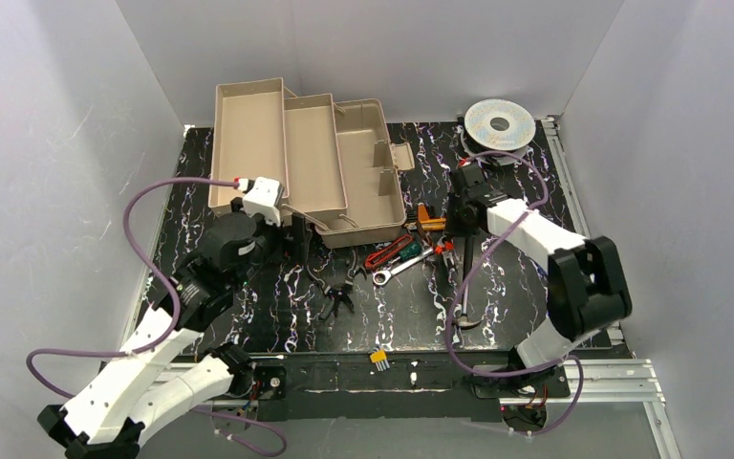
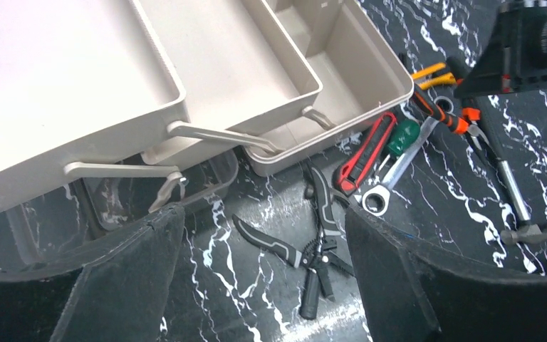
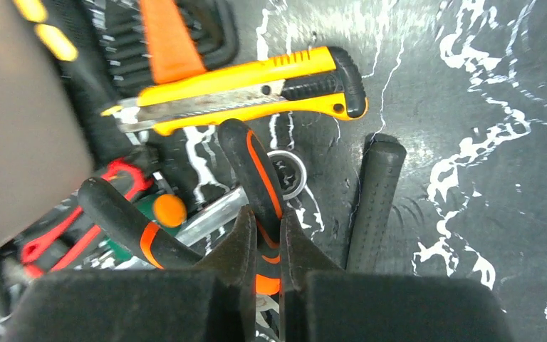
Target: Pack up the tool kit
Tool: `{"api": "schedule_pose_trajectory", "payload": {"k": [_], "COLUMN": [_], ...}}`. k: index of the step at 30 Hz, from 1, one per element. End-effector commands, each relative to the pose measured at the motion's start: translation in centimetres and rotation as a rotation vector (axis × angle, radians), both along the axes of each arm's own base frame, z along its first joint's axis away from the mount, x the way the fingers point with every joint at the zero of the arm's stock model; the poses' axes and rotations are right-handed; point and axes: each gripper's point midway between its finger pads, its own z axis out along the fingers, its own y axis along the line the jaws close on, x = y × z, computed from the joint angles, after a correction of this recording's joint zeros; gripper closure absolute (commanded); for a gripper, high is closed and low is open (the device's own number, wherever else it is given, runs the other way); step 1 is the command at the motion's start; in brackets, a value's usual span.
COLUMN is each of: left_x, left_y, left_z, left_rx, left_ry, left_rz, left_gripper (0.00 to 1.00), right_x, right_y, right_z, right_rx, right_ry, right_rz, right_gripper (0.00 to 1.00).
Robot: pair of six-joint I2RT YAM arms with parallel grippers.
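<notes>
The tan toolbox (image 1: 301,158) stands open at the back, its fold-out trays (image 2: 78,78) spread left. My left gripper (image 2: 260,214) is open wide in front of the box (image 1: 298,234), above black pliers (image 2: 320,242) lying on the table. My right gripper (image 3: 269,217) is shut on one handle of the orange-and-black pliers (image 3: 253,164), low over the tool pile (image 1: 449,229). Beside it lie the yellow knife (image 3: 256,89), the hammer's black handle (image 3: 374,199), a red knife (image 2: 363,153), a green screwdriver (image 2: 402,135) and a wrench (image 2: 377,199).
A round silver wire spool (image 1: 499,122) sits at the back right. A black hex-key holder with an orange part (image 3: 178,28) lies behind the yellow knife. A small yellow piece (image 1: 379,358) rests near the front edge. White walls enclose the black marbled table (image 1: 248,316).
</notes>
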Motion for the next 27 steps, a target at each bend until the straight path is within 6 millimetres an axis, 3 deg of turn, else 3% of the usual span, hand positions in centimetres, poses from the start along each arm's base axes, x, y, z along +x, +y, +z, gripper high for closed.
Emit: {"api": "schedule_pose_trajectory", "payload": {"k": [1, 7, 17, 21, 27], "left_x": [0.1, 0.5, 0.7, 0.3, 0.1], "left_y": [1.3, 1.5, 1.3, 1.5, 1.7], "left_z": [1.8, 2.3, 2.6, 1.9, 1.4], "left_rx": [-0.004, 0.041, 0.116, 0.107, 0.084], "left_ry": [-0.129, -0.170, -0.238, -0.252, -0.271], "left_rz": [0.021, 0.011, -0.055, -0.058, -0.049], "left_gripper": [0.16, 0.15, 0.13, 0.13, 0.13], "right_x": [1.0, 2.0, 5.0, 6.1, 7.4], "right_y": [0.9, 1.8, 9.2, 11.8, 15.5], "right_z": [7.0, 12.9, 21.3, 23.1, 23.3], "right_rx": [0.093, 0.164, 0.477, 0.578, 0.628], "right_ry": [-0.196, -0.349, -0.454, -0.458, -0.417], "right_rz": [0.024, 0.067, 0.272, 0.333, 0.399], "right_gripper": [0.99, 0.99, 0.99, 0.99, 0.99]}}
